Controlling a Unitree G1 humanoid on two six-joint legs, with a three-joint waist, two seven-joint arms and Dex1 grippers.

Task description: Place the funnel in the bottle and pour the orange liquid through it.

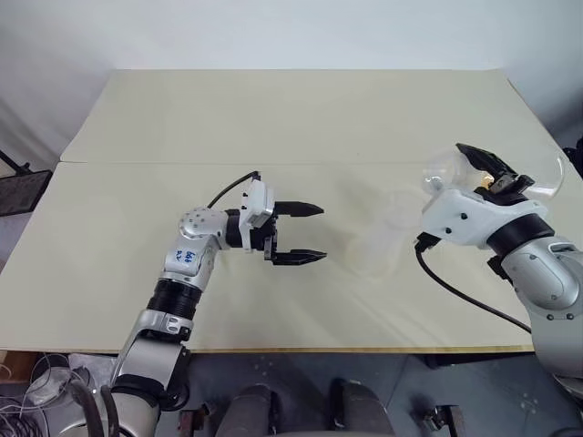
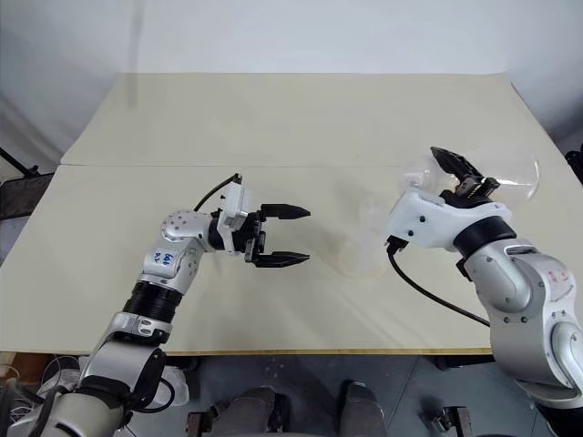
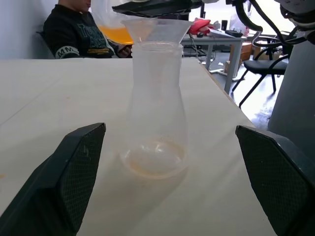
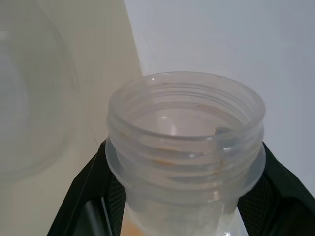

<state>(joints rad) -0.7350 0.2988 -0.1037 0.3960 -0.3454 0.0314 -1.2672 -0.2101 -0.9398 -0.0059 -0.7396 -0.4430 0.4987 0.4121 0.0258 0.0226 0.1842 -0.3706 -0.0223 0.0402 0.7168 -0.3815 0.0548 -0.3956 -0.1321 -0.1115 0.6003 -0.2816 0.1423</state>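
table [image 1: 273, 118]: pale cream top, bearing the bottle between the two arms.
bottle [image 3: 155, 108]: frosted, upright on the table, straight ahead of the left jaws and centred in the gap between them, apart from both fingers; a faint orange film lies on its base.
funnel [image 3: 156, 30]: clear, seated in the bottle's mouth, its wide rim above the neck and higher than the left fingers.
left gripper [image 1: 299, 233]: level above the table, pointing at the bottle; jaws spread wide, nothing between them, neither finger touching the bottle.
right gripper [image 1: 492, 173]: raised beside the bottle, on the side away from the left gripper; jaws pinching a clear flask just under its threaded mouth.
flask [image 4: 184, 147]: clear, wide threaded mouth uncapped, a black finger pressed on each side of its neck; its round body reaches out past the right fingertips, up beside the funnel.
orange liquid [image 3: 117, 34]: pooled in the flask's round body, just beside the funnel's rim and above the bottle's shoulder, well above the left jaws.
person [image 3: 78, 29]: dark top, seated beyond the far edge of the table.
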